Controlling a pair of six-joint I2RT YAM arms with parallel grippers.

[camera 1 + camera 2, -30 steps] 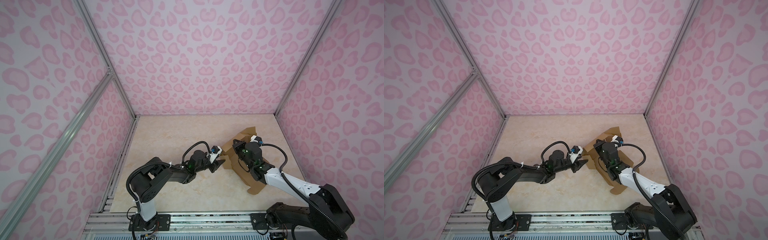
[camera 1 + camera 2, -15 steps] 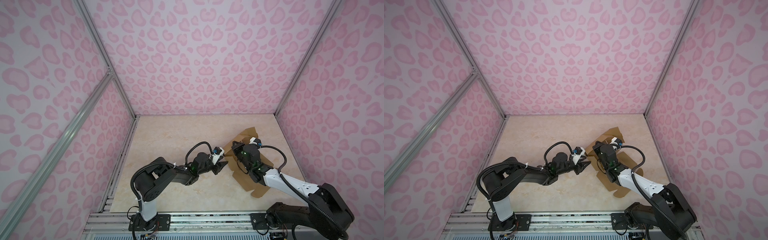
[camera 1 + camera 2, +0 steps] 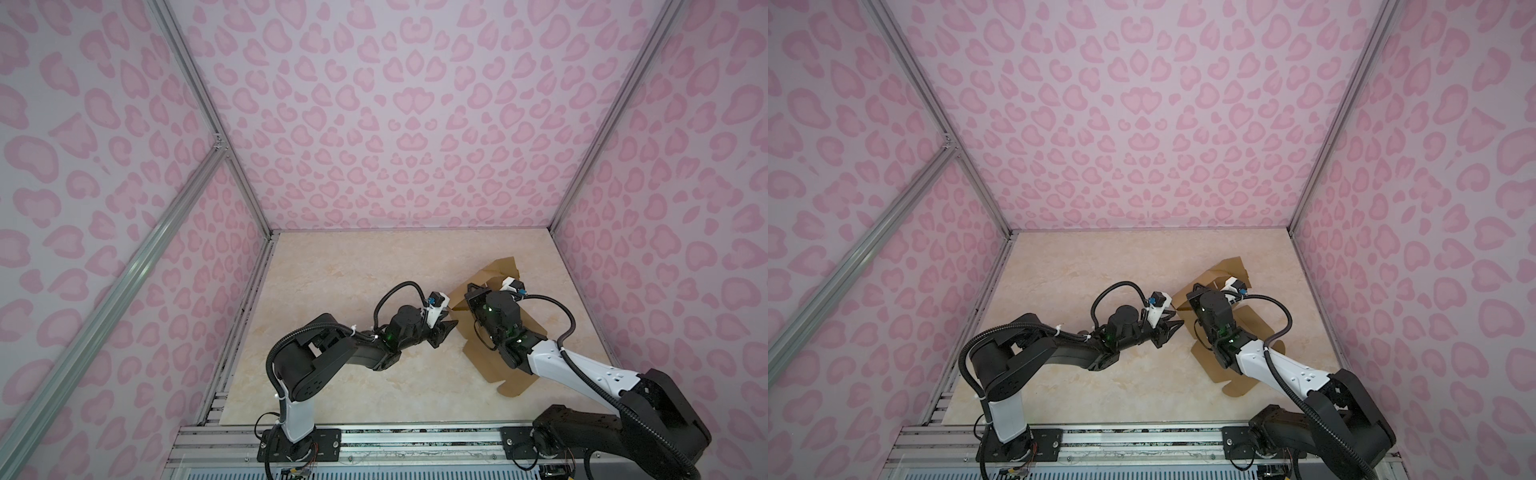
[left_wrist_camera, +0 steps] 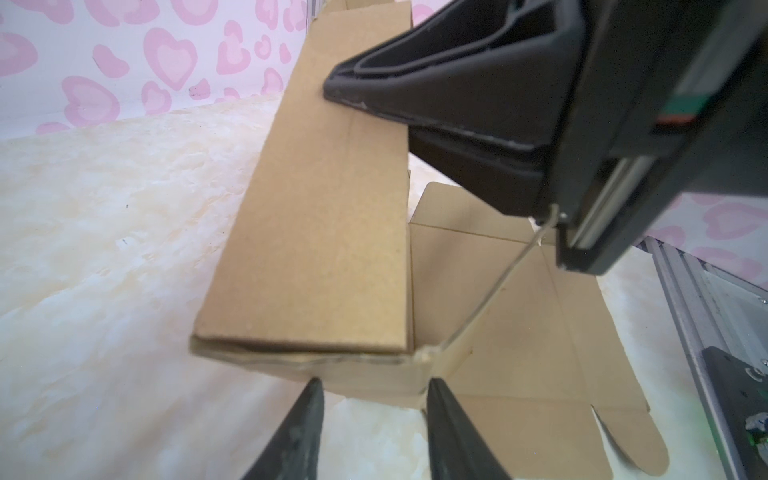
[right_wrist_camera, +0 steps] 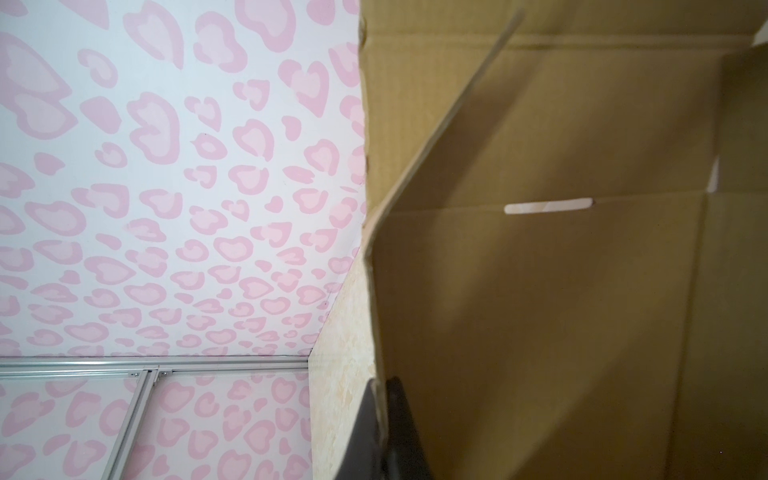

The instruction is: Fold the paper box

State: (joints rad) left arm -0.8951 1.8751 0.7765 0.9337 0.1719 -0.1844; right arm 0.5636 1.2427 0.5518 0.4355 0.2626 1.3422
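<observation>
You are looking down into a small booth. Its walls [image 3: 395, 124] are pale with a pink heart-shaped spot print, and bare aluminium posts [image 3: 583, 166] join them at the corners. The worktop [image 3: 353, 282] is a cream, marble-patterned slab. A metal rail [image 3: 415, 436] runs along its near edge.

The paper box [image 3: 505, 268] is plain brown cardboard. In both top views it lies on the worktop beneath and behind your right fingers [image 5: 386, 424]. Most of the sheet is spread flat. One long side panel [image 4: 316, 232] stands up on edge and runs between your two sets of fingers.

Your right fingers are clamped together on an edge of that raised panel, one on each face of the card. In the right wrist view the inner face of the card fills the space beyond them, with a narrow slit [image 5: 548, 206] cut along a crease. To the outer side of those fingers you see bare worktop and printed wall.

Your left fingers [image 3: 446, 329] are apart and low over the worktop, gripping nothing. In the left wrist view the near end of the raised panel sits just ahead of their tips, across the gap between them. The flat part of the sheet, with a rounded tab [image 4: 636, 449], lies beyond the finger nearer the rail. Whether the tips touch the card cannot be told.
</observation>
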